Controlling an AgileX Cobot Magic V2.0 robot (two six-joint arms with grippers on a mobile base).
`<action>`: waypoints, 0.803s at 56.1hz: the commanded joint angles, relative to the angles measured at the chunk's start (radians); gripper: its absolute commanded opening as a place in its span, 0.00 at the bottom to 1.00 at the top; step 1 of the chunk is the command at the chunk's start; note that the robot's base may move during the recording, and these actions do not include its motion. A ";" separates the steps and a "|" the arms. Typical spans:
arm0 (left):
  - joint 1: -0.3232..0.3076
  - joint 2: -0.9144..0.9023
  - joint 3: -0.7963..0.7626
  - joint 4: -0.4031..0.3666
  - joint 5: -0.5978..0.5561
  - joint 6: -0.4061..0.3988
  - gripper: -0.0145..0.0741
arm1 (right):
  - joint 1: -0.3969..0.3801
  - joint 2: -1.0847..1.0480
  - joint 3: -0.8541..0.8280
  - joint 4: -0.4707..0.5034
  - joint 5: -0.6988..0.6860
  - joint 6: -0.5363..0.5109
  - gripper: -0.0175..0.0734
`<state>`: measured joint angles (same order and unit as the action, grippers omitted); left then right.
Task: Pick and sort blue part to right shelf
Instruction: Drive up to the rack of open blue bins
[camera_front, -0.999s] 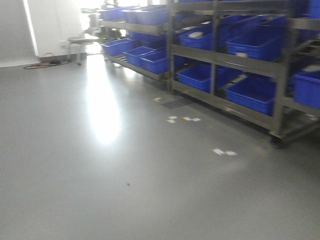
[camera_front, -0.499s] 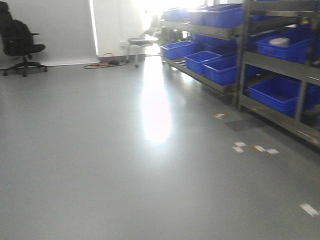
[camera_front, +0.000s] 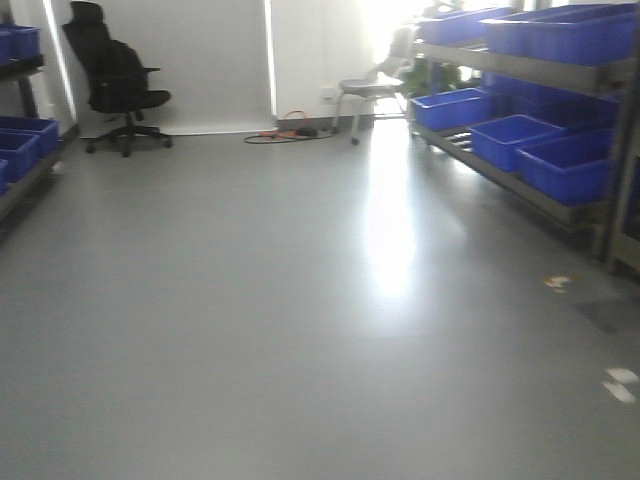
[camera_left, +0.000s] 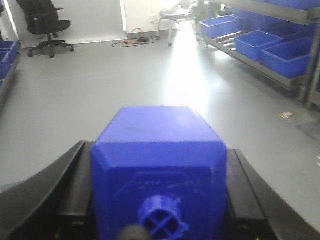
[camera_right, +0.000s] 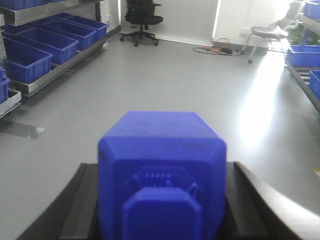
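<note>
In the left wrist view a deep-blue part (camera_left: 157, 165) with a square body, sloped shoulders and a round knob facing the camera sits between the black fingers (camera_left: 75, 190) of my left gripper (camera_left: 158, 200), which is shut on it. In the right wrist view a second blue part (camera_right: 162, 170) with a squarish cap sits between the black fingers (camera_right: 82, 210) of my right gripper (camera_right: 161, 210), also shut on it. Both parts are held above the grey floor. Neither gripper nor part shows in the front view.
A metal shelf (camera_front: 520, 185) with blue bins (camera_front: 565, 165) runs along the right. Another shelf with blue bins (camera_front: 20, 140) is at the far left. A black office chair (camera_front: 115, 85), a stool (camera_front: 365, 90) and an orange cable (camera_front: 290, 130) stand by the back wall.
The front view has swung left: the right shelf has slid toward the right edge, and the black chair, the back wall and the left shelf have come into view.
</note>
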<state>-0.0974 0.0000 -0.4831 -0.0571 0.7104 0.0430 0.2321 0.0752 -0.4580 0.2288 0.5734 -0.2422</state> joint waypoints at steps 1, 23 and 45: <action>0.001 0.016 -0.027 -0.006 -0.092 0.000 0.54 | -0.002 0.016 -0.028 0.009 -0.093 -0.004 0.33; 0.001 0.016 -0.027 -0.006 -0.092 0.000 0.54 | -0.002 0.016 -0.028 0.009 -0.093 -0.004 0.33; 0.001 0.016 -0.027 -0.006 -0.092 0.000 0.54 | -0.002 0.016 -0.028 0.009 -0.093 -0.004 0.33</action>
<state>-0.0974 0.0000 -0.4831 -0.0571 0.7104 0.0430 0.2321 0.0752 -0.4580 0.2288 0.5734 -0.2422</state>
